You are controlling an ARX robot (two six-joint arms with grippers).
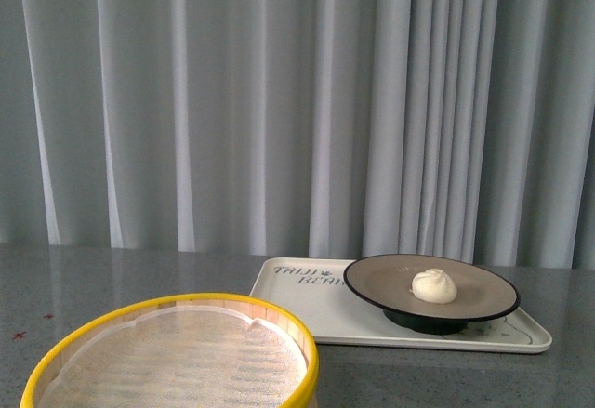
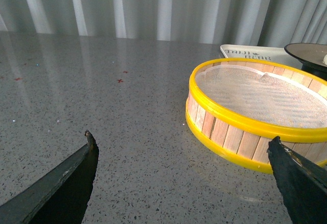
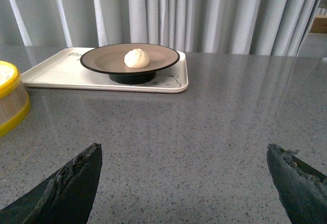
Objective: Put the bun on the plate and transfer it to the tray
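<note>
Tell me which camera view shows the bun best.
The right wrist view: the bun sits whole and unobstructed on the plate, pleats visible. The front view shows the bun whole but smaller. The left wrist view shows only a sliver at the frame edge.

Open grey table surface [image 3: 214, 127] lies ahead of the right gripper [image 3: 184, 183], whose jaws are spread wide with nothing between them. At 11 o'clock in the front view's sense, passage is blocked by the tray [image 3: 56, 71] carrying the plate [image 3: 102, 59]. The left gripper [image 2: 184, 178], also spread, faces the steamer basket [image 2: 245, 132] at 1 o'clock; bare table is found at 10 o'clock.
</note>
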